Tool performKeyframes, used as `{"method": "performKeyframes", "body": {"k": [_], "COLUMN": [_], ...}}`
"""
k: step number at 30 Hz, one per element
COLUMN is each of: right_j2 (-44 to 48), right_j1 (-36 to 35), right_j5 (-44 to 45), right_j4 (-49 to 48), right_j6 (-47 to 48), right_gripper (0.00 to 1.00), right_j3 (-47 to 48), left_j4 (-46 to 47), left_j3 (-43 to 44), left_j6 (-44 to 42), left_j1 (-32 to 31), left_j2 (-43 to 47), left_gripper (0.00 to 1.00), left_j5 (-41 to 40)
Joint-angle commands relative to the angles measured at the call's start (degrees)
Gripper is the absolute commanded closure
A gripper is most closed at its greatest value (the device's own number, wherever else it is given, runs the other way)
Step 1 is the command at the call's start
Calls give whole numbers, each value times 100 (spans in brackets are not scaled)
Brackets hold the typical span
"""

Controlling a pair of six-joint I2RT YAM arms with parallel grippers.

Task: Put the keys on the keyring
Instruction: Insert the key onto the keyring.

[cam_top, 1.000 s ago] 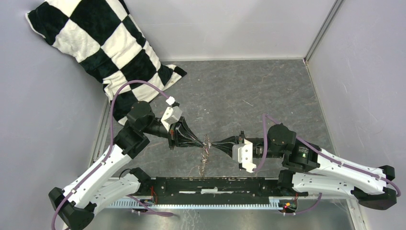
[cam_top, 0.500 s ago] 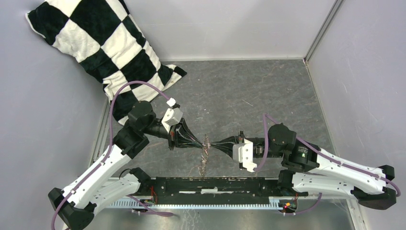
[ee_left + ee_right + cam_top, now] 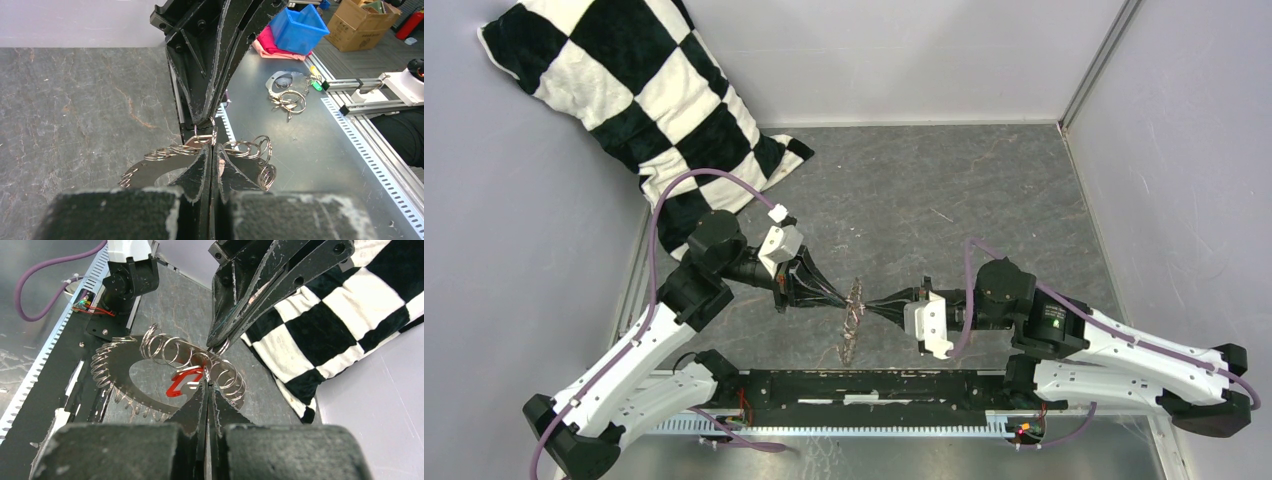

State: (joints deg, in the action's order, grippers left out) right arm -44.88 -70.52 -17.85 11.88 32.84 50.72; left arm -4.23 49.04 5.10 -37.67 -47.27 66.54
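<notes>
- Top: the keyring (image 3: 854,318), a flat metal ring with small silver rings around its edge, hangs over the table (image 3: 984,200) near its front edge. The left hand (image 3: 842,299) and right hand (image 3: 870,305) meet on it.
- Left wrist: the left hand (image 3: 211,151), fingers pressed together, pinches the keyring; the right hand's tip nips a ring just above.
- Right wrist: the right hand (image 3: 206,385), also pressed together, pinches the keyring by its red tag (image 3: 176,384).

A soft black-and-white checked pillow (image 3: 634,95) leans in the far left corner. Its low end lies on the dark grey stone-look surface (image 3: 944,190). Pale walls (image 3: 904,50) stand around the surface. Off to one side is a blue plastic box (image 3: 299,28). A pink cloth (image 3: 270,48) is touching it. A brown cardboard box (image 3: 370,17) is nearby.
</notes>
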Motion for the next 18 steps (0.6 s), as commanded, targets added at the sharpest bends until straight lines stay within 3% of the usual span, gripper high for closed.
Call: {"method": "performKeyframes", "body": {"k": [1,18], "right_j2": [-3,2], "right_j1": [-36,-42], "right_j5": [-48,-141], "right_j4": [-15,-362], "right_j6": [-8,-16], "right_gripper": [100,100], "right_j3": [175,219], "left_j4": [331,155], "left_j3": [230,191], "left_j6": [38,-138], "left_j1": [23,23], "left_j2": [69,88], "left_gripper": [98,98], "left_j5": [48,-135]}}
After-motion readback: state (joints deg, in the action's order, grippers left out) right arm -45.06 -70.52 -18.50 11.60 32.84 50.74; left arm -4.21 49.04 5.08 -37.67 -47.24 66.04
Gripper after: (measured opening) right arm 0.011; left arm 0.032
